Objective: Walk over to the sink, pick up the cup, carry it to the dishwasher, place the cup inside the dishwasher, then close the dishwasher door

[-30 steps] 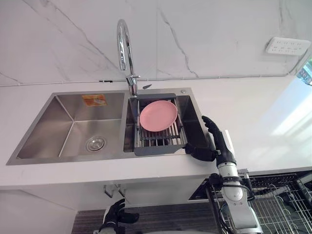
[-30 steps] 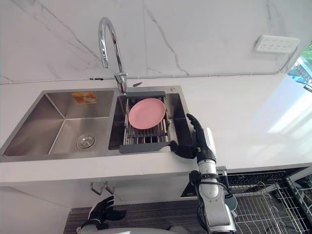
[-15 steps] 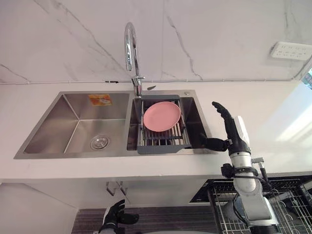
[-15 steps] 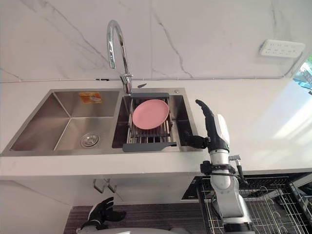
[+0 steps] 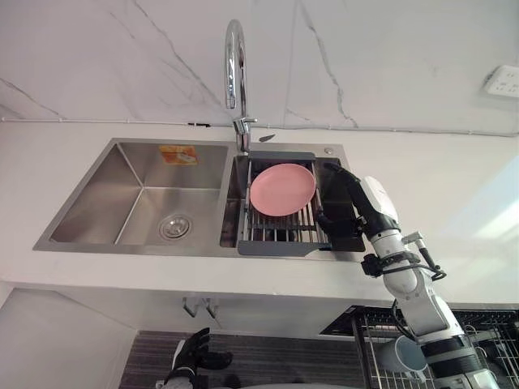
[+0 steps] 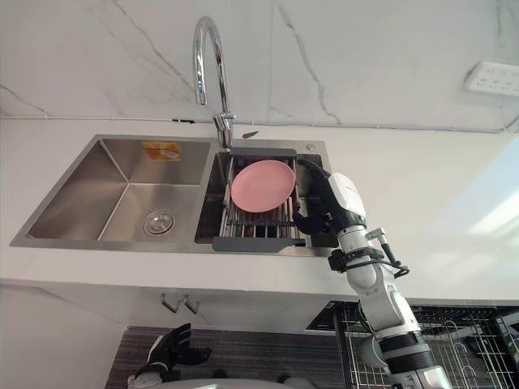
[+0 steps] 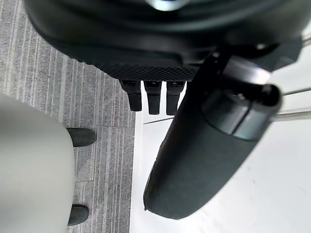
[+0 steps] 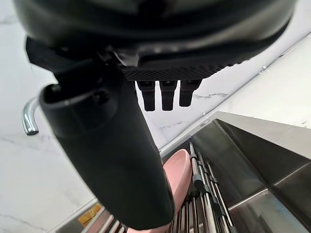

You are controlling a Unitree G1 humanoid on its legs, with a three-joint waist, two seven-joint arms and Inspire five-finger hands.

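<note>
Left eye view — cup (image 5: 396,354) in dishwasher rack (image 5: 371,366) — axis unclear.

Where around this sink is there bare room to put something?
The left stainless-steel basin is bare around its drain, as is the white countertop right of the sink. The right basin is crowded: a dark slatted rack with a round pink plate spans it, and the right hand is over its right edge.
</note>
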